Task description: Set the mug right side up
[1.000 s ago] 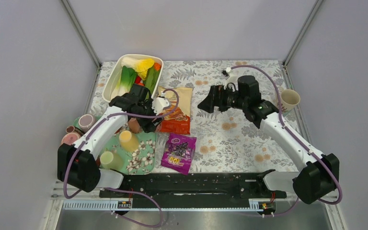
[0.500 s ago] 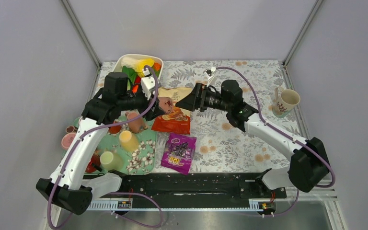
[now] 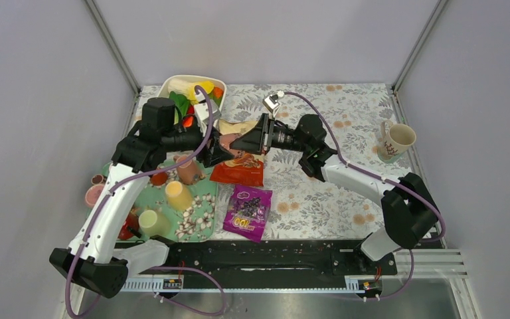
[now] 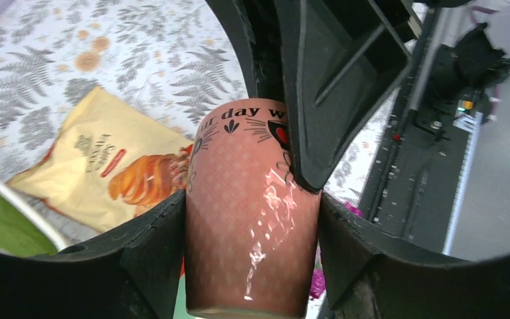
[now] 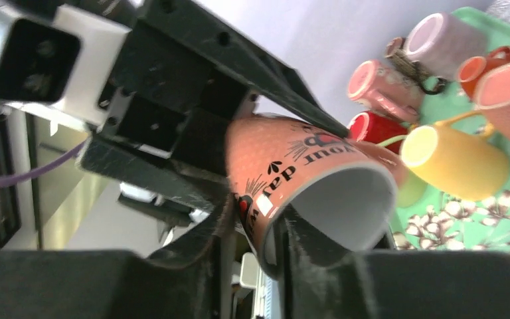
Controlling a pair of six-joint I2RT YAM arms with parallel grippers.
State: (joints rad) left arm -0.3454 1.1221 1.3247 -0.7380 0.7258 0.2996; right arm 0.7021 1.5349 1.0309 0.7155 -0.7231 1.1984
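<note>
A salmon-pink mug [image 3: 228,141] with black lettering hangs in the air over the snack packets, lying roughly sideways. My left gripper [image 3: 214,150] is shut on its body, with a finger against each side of the mug [image 4: 252,226]. My right gripper [image 3: 244,141] comes in from the right and meets it at the open end. In the right wrist view the right gripper [image 5: 260,232] pinches the rim of the mug [image 5: 305,176], one finger inside the white interior and one on the outer wall. The handle is hidden.
A green floral tray [image 3: 199,214] at the left carries several mugs, yellow [image 3: 178,195] and pink among them. A white basin of vegetables [image 3: 165,100] sits at the back left. Orange [image 3: 242,171] and purple [image 3: 249,209] packets lie below the mug. A cream mug [image 3: 399,139] stands far right.
My right gripper has moved left to the mug and closed on its rim. My left arm lifted the mug off the tray and is still moving slowly.
</note>
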